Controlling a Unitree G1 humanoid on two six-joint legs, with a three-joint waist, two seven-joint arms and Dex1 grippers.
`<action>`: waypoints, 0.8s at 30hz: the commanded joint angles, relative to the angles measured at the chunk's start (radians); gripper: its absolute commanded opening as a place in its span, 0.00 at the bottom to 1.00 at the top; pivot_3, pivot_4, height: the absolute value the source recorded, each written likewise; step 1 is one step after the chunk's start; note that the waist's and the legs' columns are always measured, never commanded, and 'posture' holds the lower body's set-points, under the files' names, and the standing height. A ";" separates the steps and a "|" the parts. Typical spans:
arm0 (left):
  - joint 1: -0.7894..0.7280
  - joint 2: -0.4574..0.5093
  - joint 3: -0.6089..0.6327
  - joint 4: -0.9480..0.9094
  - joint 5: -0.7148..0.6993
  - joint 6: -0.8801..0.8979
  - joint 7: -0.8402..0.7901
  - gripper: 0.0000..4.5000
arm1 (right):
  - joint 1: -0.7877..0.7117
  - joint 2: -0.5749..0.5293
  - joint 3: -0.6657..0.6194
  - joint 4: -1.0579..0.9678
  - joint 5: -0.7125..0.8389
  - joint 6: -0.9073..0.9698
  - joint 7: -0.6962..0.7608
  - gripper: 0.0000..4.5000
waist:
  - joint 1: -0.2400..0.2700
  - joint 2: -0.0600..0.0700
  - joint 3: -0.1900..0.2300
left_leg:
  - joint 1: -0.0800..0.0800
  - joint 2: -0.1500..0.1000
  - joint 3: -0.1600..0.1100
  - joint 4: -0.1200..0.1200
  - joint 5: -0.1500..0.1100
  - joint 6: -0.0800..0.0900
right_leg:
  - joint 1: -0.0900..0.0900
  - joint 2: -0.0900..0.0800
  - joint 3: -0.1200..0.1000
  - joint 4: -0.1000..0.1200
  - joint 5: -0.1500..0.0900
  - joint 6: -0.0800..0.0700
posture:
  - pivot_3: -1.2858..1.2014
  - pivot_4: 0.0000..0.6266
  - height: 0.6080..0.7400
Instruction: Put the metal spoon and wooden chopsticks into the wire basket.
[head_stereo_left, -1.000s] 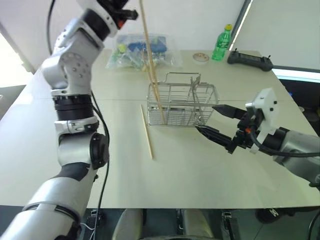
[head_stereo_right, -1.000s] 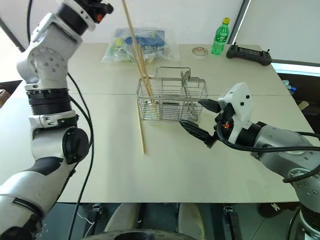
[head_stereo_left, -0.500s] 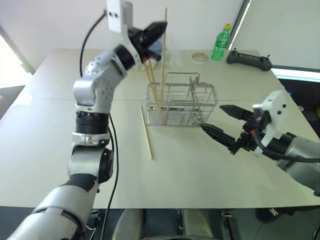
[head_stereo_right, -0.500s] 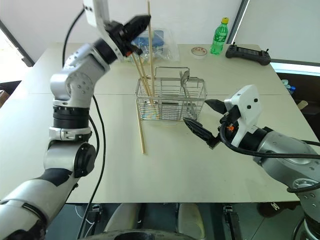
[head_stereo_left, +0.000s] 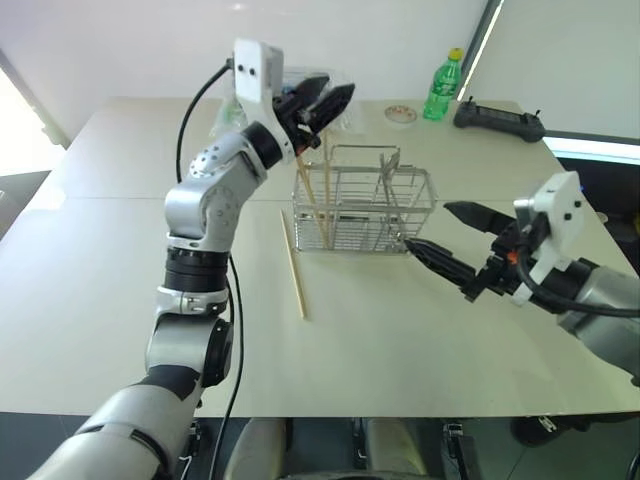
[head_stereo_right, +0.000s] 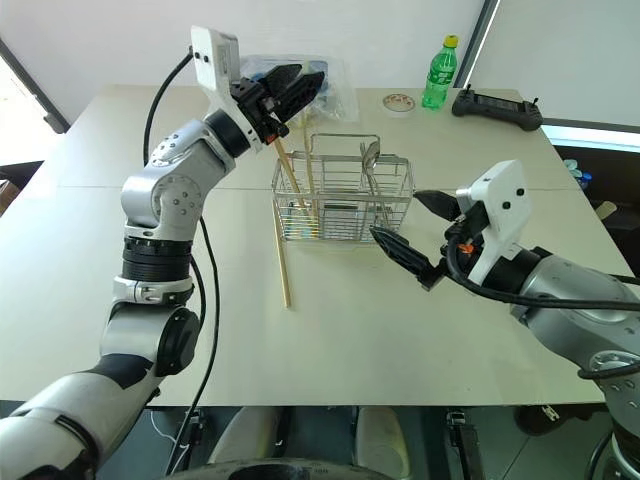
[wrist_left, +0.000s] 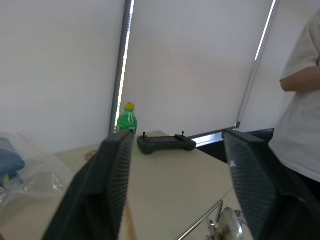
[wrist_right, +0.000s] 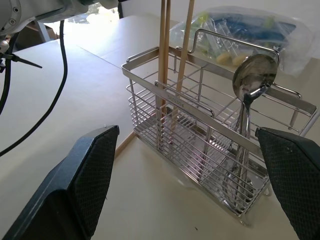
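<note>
Wooden chopsticks (wrist_right: 163, 55) upright in wire basket (wrist_right: 210, 160), left wrist view adds person's sleeve (wrist_left: 300, 75), both jaws spread

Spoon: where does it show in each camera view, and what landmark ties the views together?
Left eye view: spoon stands bowl up in the right end of the basket.
Right eye view: same spot, mid-table.
Left wrist view: its bowl beside a basket wire.
Right wrist view: bowl up, away from the chopsticks.
Shared landmark: the basket.
</note>
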 joint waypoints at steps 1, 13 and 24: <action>-0.091 0.029 0.145 -0.021 -0.170 0.163 0.079 0.91 | -0.015 -0.008 -0.006 -0.006 0.001 -0.027 0.012 1.00 | -0.001 0.000 0.000 | 0.000 0.000 0.000 0.000 0.000 0.000 | 0.000 0.000 0.000 0.000 0.000 0.000 | 0.52 0.24 0.86; -0.311 0.307 0.319 0.206 -0.150 0.675 0.621 0.91 | 0.002 0.014 0.038 0.009 -0.037 -0.049 0.056 1.00 | 0.000 0.000 0.000 | 0.002 0.000 -0.001 0.000 0.000 0.000 | 0.001 0.001 -0.001 0.004 -0.001 0.001 | 0.52 0.24 0.86; -0.135 0.099 0.355 -0.043 -0.091 1.025 1.029 0.91 | -0.048 0.082 0.139 0.028 -0.080 -0.063 0.065 1.00 | 0.002 -0.003 0.001 | 0.001 -0.001 -0.002 0.000 0.000 -0.002 | -0.001 -0.001 0.000 0.005 0.000 0.001 | 0.52 0.24 0.86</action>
